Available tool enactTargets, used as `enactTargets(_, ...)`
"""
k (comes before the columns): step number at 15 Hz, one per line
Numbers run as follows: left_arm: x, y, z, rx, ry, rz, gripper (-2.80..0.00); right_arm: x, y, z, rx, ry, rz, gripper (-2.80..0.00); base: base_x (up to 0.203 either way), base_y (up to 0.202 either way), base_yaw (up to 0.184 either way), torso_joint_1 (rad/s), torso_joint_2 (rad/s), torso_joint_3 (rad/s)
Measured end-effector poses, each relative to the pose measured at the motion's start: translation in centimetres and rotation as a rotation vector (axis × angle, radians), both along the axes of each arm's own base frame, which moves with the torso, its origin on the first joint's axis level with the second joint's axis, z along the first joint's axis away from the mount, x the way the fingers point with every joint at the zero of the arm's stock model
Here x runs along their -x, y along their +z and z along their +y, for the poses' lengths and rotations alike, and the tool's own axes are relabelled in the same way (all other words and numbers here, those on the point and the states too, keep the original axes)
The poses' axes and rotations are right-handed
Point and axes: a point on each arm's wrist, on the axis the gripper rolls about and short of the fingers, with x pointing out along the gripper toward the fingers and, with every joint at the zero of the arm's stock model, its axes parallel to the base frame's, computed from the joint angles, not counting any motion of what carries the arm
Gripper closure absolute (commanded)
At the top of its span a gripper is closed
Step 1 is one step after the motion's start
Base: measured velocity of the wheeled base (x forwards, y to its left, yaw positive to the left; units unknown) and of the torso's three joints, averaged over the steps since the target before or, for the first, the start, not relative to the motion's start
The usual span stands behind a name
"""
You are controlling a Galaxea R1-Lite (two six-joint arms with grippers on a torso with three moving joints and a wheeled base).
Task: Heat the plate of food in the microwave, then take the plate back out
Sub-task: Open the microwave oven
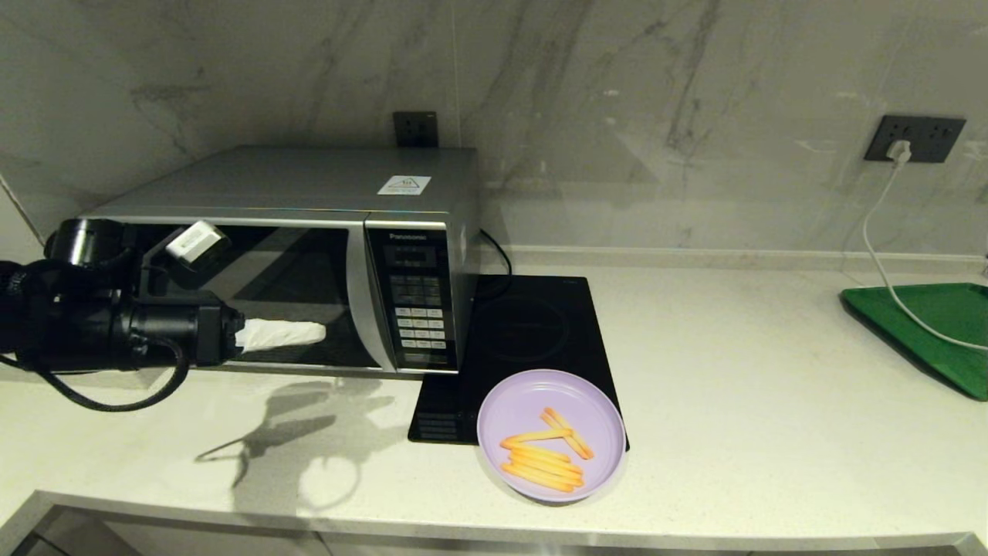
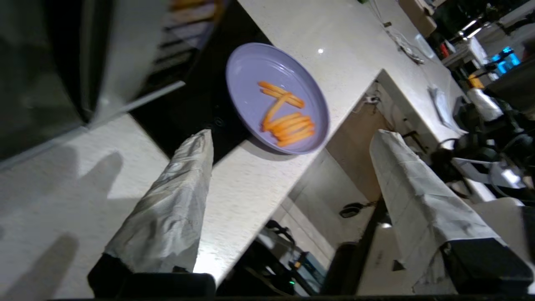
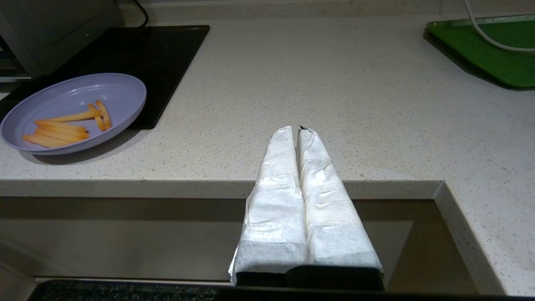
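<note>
The microwave (image 1: 309, 262) is being seen as a heavy, rigid silver box at the left of the surface (image 1: 733, 371), its dark glass door closed; it is judged best worked at the door edge beside the keypad. The left end effector (image 1: 282, 333) is being held released, fingers spread, in front of the door. The right end effector (image 3: 299, 138) is being kept clenched on nothing, off the surface's front edge. The plate of food (image 1: 550, 435), lilac, light, stiff and probably slippery, is being left partly on the black hob (image 1: 532, 332); its raised rim is judged the place to grip, level, so the loose fries are not being spilled.
</note>
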Motion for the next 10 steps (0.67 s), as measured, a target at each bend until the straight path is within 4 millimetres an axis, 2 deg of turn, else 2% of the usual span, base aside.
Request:
enactTargets(6, -4.0, -2.7, 0.7, -0.066, -0.055, -0.124, -2.80, 0.0, 0.0, 0.0, 0.000, 0.000, 0.000, 0.00, 0.000, 0.000, 0.000, 0.000, 0.00, 0.000)
enactTargets(10, -5.8, -4.6, -0.2, -0.090, -0.101, -0.185, -2.80, 0.0, 0.0, 0.0, 0.000, 0.000, 0.000, 0.00, 0.000, 0.000, 0.000, 0.000, 0.00, 0.000)
